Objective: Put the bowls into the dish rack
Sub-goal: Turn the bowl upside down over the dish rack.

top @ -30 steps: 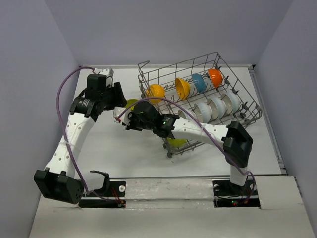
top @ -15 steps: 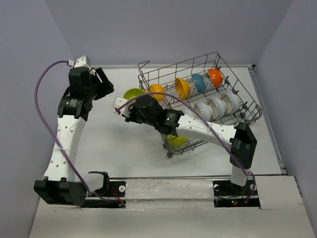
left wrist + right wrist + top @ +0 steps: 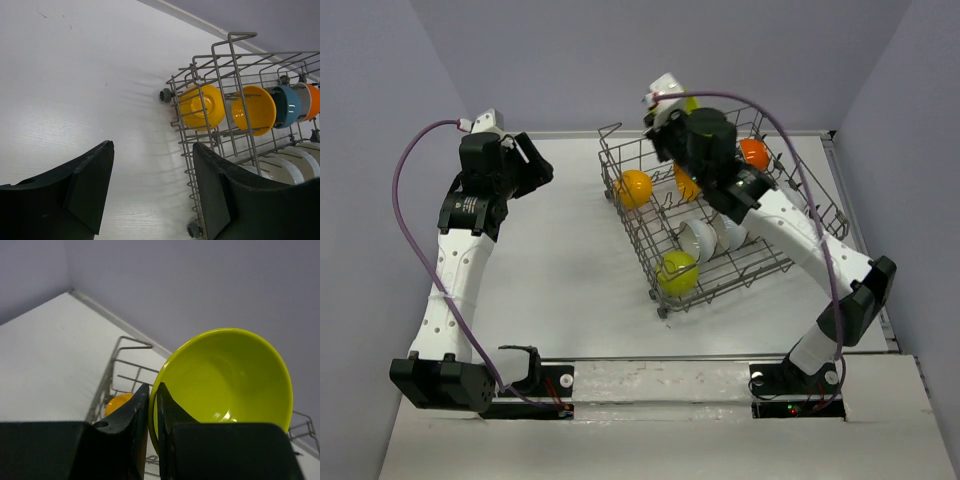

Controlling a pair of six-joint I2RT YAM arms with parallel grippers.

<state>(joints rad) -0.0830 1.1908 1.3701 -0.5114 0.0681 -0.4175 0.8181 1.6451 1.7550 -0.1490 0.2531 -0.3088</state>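
My right gripper (image 3: 668,104) is raised above the far left corner of the dish rack (image 3: 638,250), shut on the rim of a lime green bowl (image 3: 691,103). In the right wrist view the fingers (image 3: 134,420) pinch that bowl (image 3: 230,375) at its left edge, one inside and one outside. Standing in the rack are two yellow bowls (image 3: 634,187), an orange bowl (image 3: 753,153), white bowls (image 3: 701,238) and another lime bowl (image 3: 678,273). My left gripper (image 3: 535,165) hangs open and empty over the table, left of the rack (image 3: 186,150).
The left wrist view shows a yellow bowl (image 3: 201,106), a second yellow one (image 3: 257,110), a blue one (image 3: 287,106) and white ones (image 3: 285,167) between the tines. Walls enclose the table on three sides. The right arm's purple cable (image 3: 790,130) arcs over the rack.
The right arm swung up and right, carrying the lime bowl from the table left of the rack to above its far corner. The left gripper opened wider and drew back to the far left.
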